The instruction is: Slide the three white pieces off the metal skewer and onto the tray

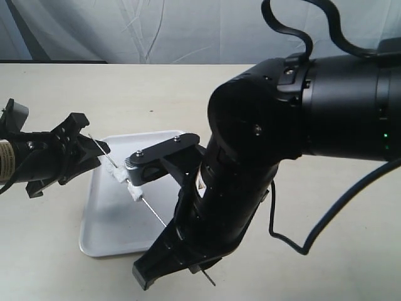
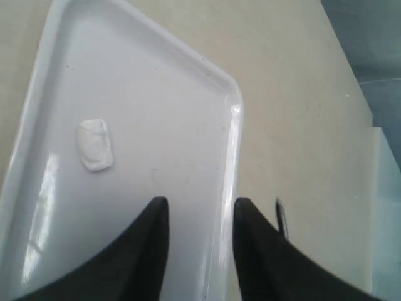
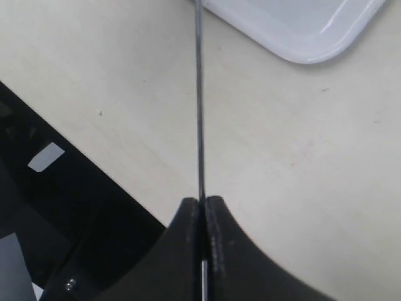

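Note:
The white tray (image 1: pixel 109 235) lies left of centre on the table. The thin metal skewer (image 1: pixel 155 212) slants over it, and two white pieces (image 1: pixel 133 190) sit close together along its line above the tray. My right gripper (image 1: pixel 185 251) holds the skewer's lower end; in the right wrist view that gripper (image 3: pixel 202 204) is shut on the skewer (image 3: pixel 199 100). My left gripper (image 1: pixel 99 149) is at the skewer's upper end, over the tray's left rim. In the left wrist view the gripper (image 2: pixel 200 207) is open, one white piece (image 2: pixel 95 145) lies on the tray (image 2: pixel 156 94), and the skewer tip (image 2: pixel 281 216) shows outside one finger.
My bulky right arm (image 1: pixel 250 157) hides the tray's right side. A black cable (image 1: pixel 294 241) loops over the table at the right. The table's dark edge (image 3: pixel 56 207) is near the right gripper. A cloth backdrop (image 1: pixel 156 31) hangs behind the table.

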